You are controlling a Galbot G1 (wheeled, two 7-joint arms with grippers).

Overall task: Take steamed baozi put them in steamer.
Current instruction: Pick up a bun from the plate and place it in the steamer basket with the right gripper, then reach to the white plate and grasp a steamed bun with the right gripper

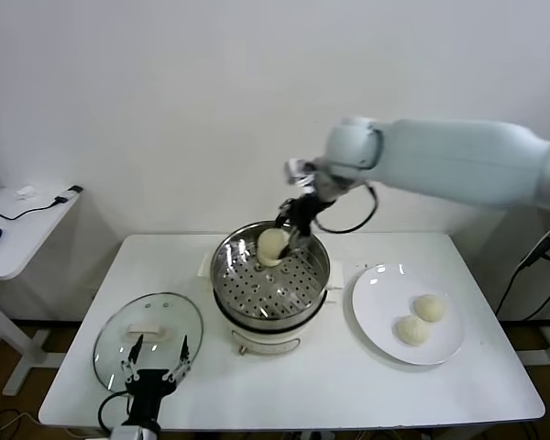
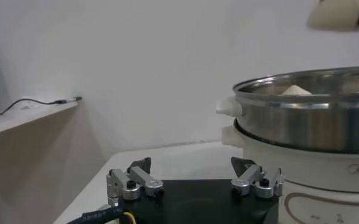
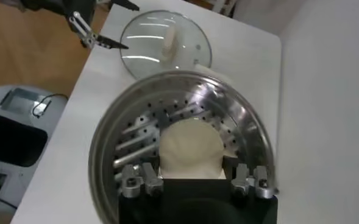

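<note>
My right gripper [image 1: 282, 242] is shut on a cream-white baozi [image 1: 272, 246] and holds it above the far part of the steel steamer [image 1: 317, 275]. In the right wrist view the baozi [image 3: 188, 149] sits between the fingers [image 3: 144, 181] over the perforated tray of the steamer [image 3: 106, 140]. In the left wrist view the held baozi [image 2: 337, 13] hangs above the steamer [image 2: 313, 122], and a cream dome [image 2: 295, 90] shows just over its rim. Two more baozi [image 1: 429, 307] [image 1: 411, 330] lie on the white plate [image 1: 380, 293]. My left gripper [image 1: 158, 353] is open and parked at the table's front left.
The glass lid [image 1: 165, 316] with a white knob lies flat left of the steamer, just beyond the left gripper; it also shows in the right wrist view [image 3: 164, 36]. A white side table [image 1: 18, 225] with cables stands at far left. The wall is close behind the steamer.
</note>
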